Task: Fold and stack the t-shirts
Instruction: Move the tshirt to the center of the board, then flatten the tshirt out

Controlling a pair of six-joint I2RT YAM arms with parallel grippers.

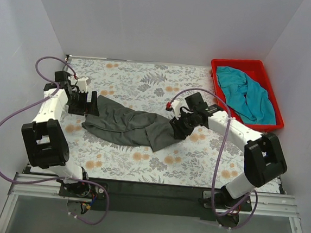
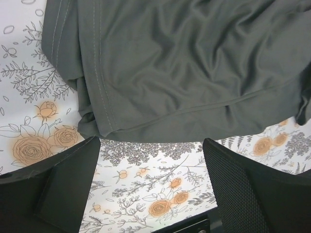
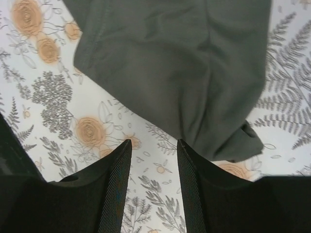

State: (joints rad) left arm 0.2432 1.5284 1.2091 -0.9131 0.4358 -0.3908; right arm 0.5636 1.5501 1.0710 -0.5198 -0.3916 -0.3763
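The dark charcoal t-shirt [image 1: 130,124] lies bunched in a long band across the middle of the floral table. It also shows in the left wrist view [image 2: 184,63] and the right wrist view [image 3: 184,68]. The teal-blue t-shirt [image 1: 247,93] lies crumpled in the red bin. My left gripper [image 1: 91,104] is open and empty at the shirt's left end; nothing lies between its fingers [image 2: 63,189]. My right gripper [image 1: 177,128] is open and empty at the shirt's right end; the cloth edge lies just beyond its fingertips [image 3: 124,145].
A red plastic bin [image 1: 270,83] stands at the back right corner. White walls enclose the table on three sides. The floral table cover [image 1: 148,77] shows behind and in front of the shirt. Purple cables loop off both arms.
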